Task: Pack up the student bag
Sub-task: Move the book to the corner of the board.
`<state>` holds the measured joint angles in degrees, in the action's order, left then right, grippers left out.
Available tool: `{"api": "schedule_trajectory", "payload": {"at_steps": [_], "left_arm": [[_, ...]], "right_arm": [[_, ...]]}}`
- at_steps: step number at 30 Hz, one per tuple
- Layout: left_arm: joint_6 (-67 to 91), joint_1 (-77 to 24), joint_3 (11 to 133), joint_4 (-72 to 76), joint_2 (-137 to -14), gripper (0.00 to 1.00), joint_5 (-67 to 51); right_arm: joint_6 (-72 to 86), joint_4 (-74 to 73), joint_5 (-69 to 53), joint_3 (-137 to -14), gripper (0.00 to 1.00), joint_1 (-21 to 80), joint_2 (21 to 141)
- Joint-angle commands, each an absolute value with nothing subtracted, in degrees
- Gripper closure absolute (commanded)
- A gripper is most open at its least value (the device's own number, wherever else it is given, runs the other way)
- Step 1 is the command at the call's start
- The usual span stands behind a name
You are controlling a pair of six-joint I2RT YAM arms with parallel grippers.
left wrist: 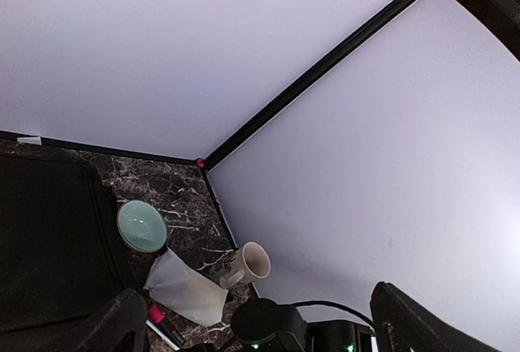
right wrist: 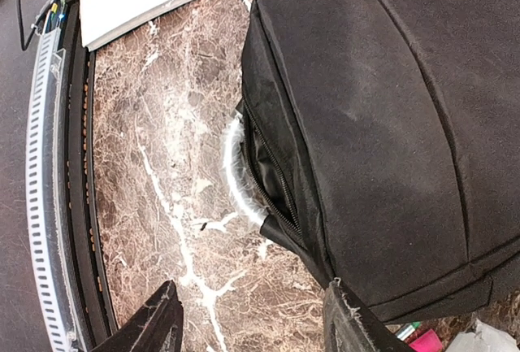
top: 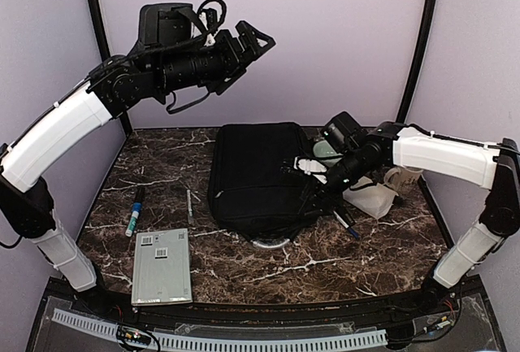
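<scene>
Dark marble tabletop (top: 325,262), white veins, pale lilac walls (top: 325,35) on three sides.

Student bag (top: 256,177): lies flat at the middle of the tabletop, black fabric, largest item present. Zipper (right wrist: 272,177) on its near edge gapes a little. A curved white rim (right wrist: 234,165) pokes out from under that same edge; cannot tell what it belongs to.

My left tool (top: 256,43): raised high, above and behind the bag's far-left corner, well apart from it. Jaws spread wide, nothing between them.

My right tool (right wrist: 256,319): low at the bag's near-right corner. Fingers part-way apart, only bare marble showing between them, nothing gripped. One finger sits over the bag's corner; contact not clear.

Left of the bag: a slim pen (top: 189,203) just beside it, a marker (top: 134,210) with a blue-green end farther out, and a grey-white booklet (top: 162,265) nearer the front edge.

Right of the bag: a pale green bowl (left wrist: 142,226) by its far-right corner, a translucent white pouch (left wrist: 183,287) beside its right edge, and a cream mug (left wrist: 248,264) standing upright just past the pouch.
</scene>
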<state>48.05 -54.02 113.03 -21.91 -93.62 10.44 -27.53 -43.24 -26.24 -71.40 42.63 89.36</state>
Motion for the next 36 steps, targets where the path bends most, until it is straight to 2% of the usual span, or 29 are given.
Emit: {"api": "schedule_trajectory", "payload": {"at_steps": [1,4,6,9,11,16,19,23,27,36], "left_arm": [[47.13,-54.14,108.63,-17.05,-90.12,0.01,11.47],[43.93,-54.39,110.00,-18.72,-89.91,0.01,14.43],[36.94,-55.45,105.43,-15.40,-87.13,0.01,18.97],[17.30,-55.82,83.91,4.05,-78.29,0.01,21.06],[10.76,-54.44,72.79,10.06,-73.73,0.01,25.20],[14.48,-47.98,69.19,-14.91,-73.78,0.01,31.70],[17.06,-47.03,64.81,-23.02,-72.29,0.01,36.18],[34.57,-44.79,63.74,-42.56,-70.25,0.01,43.42],[43.07,-40.16,65.22,-56.02,-70.05,0.01,35.55],[43.78,-32.49,55.59,-58.52,-68.51,0.01,6.18]], "right_arm": [[-27.48,-43.17,-28.49,-73.08,0.41,41.51,90.15],[-27.35,-42.94,-29.00,-73.02,0.41,41.27,90.35],[-27.42,-43.04,-28.87,-73.19,0.41,41.17,90.14],[-27.51,-42.80,-28.94,-73.60,0.41,40.90,89.32],[-27.54,-42.43,-29.20,-73.86,0.41,40.66,88.76],[-27.72,-40.65,-29.51,-73.54,0.41,40.43,88.07],[-26.99,-38.84,-29.45,-72.80,0.41,40.43,88.00],[-25.49,-36.18,-29.44,-71.30,0.41,40.43,88.51],[-24.08,-33.74,-31.85,-69.38,0.41,40.43,89.36],[-22.72,-30.24,-33.41,-66.38,0.42,40.66,90.75]]}}
